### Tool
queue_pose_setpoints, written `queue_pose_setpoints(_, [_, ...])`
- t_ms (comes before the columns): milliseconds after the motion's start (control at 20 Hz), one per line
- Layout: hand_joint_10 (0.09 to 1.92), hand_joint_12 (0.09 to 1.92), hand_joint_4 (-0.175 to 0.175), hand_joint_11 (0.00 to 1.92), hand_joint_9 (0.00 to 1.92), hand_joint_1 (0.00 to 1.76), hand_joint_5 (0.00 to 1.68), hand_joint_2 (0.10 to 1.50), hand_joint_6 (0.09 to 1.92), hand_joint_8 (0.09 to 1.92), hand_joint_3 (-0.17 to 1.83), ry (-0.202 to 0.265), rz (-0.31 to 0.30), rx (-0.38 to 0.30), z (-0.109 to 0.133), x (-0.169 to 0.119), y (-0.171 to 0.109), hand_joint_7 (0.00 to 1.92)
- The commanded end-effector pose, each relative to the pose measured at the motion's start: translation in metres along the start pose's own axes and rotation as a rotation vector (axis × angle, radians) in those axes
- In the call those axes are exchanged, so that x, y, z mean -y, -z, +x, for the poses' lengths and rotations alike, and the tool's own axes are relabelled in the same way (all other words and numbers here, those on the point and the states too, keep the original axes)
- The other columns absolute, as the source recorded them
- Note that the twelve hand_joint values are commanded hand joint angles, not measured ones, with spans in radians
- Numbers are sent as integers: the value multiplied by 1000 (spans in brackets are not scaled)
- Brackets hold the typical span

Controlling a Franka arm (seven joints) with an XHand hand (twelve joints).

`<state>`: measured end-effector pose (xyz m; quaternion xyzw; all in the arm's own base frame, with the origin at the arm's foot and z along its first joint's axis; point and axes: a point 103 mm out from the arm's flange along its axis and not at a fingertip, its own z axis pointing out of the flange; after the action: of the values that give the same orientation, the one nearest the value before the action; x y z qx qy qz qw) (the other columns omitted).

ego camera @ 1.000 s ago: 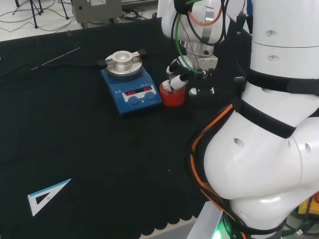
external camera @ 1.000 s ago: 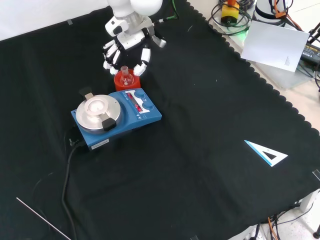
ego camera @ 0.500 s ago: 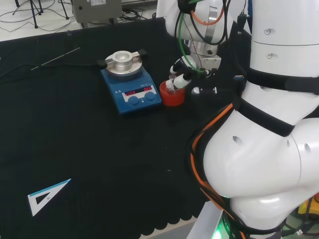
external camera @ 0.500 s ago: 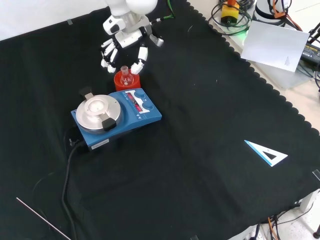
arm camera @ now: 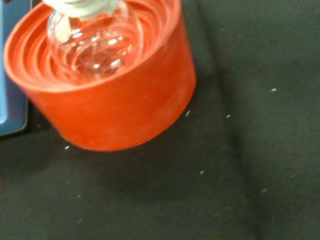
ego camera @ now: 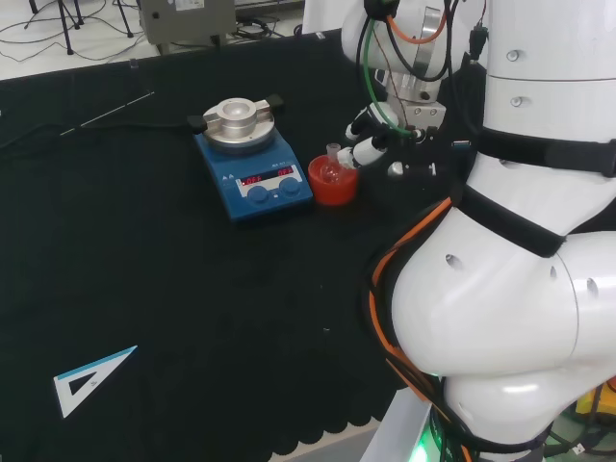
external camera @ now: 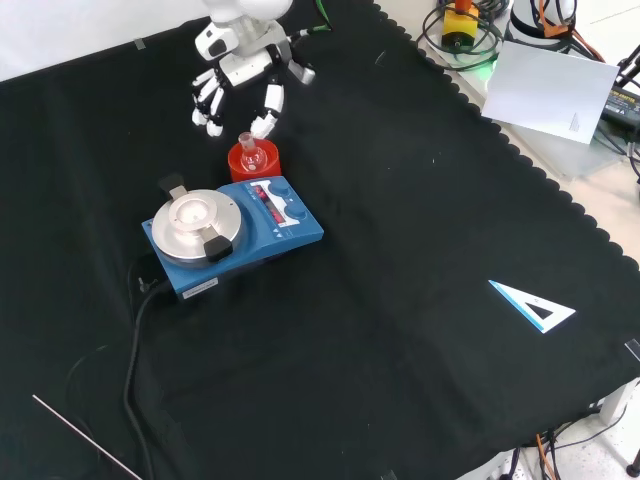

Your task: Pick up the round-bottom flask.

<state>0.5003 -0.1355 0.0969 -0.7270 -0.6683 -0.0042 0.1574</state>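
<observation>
No print could be read anywhere. The blue stirrer plate (ego camera: 252,169), toward the bench's far edge in the head view, showed red lit digits on its front panel, too small to make out. The set square (external camera: 533,306) bore only faint markings.

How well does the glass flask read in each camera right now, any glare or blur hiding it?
Wrist view: round-bottom flask sharp, bright glints on the glass, sitting in the red ribbed stand; a blurred white part of the hand covers its top. Front view: flask small, a pale outline against red. Head view: flask faint, the hand beside it; black cloth swallows shadows.
</observation>
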Motion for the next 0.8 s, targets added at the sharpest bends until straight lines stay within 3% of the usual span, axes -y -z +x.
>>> queue_pose_setpoints(50, [590, 1239, -18, 0, 381, 799, 735, 698, 150, 562, 517, 12, 0, 3, 14, 5, -2, 274])
queue_pose_setpoints(100, [590, 1239, -18, 0, 381, 799, 736, 698, 151, 562, 517, 14, 1, 2, 9, 4, 0, 274])
queue_pose_setpoints(250, [590, 1240, -18, 0, 381, 799, 736, 698, 154, 561, 517, 19, -5, 31, 28, 8, -7, 274])
queue_pose_setpoints(800, [588, 1244, -18, 0, 384, 797, 750, 698, 177, 559, 517, 22, -21, 27, 33, 8, -5, 276])
